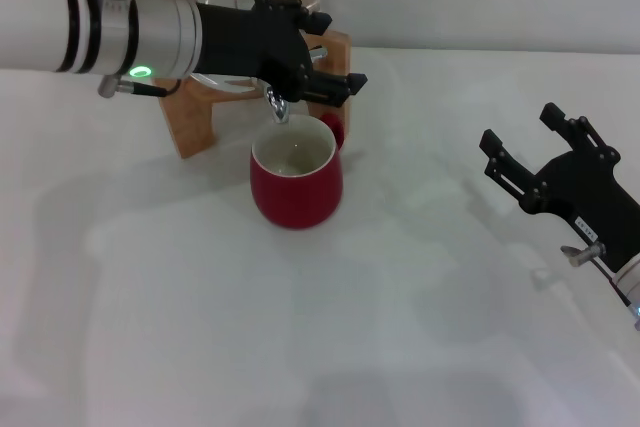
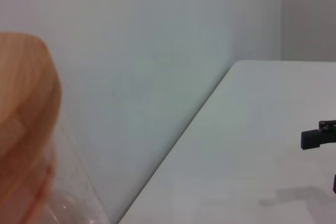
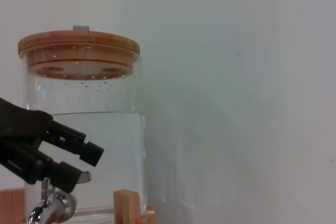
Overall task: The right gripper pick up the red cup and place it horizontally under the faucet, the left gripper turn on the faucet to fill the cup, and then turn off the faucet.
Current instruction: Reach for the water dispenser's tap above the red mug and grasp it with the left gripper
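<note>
Fingers of the left gripper (image 1: 318, 69) are open around the faucet (image 1: 280, 107) lever near the worktop's far edge. Directly below the spout, the red cup (image 1: 296, 175) stands upright. A late shut-off risks overflow. The right gripper (image 1: 545, 169) waits splayed apart by the right edge.

Bright, even, diffuse light. Soft faint shadows fall on the white table (image 1: 400, 327). The left wrist view is hazy, with a blurred orange-tan shape (image 2: 23, 129) close up. The glass jar (image 3: 84, 129) looks sharp.
</note>
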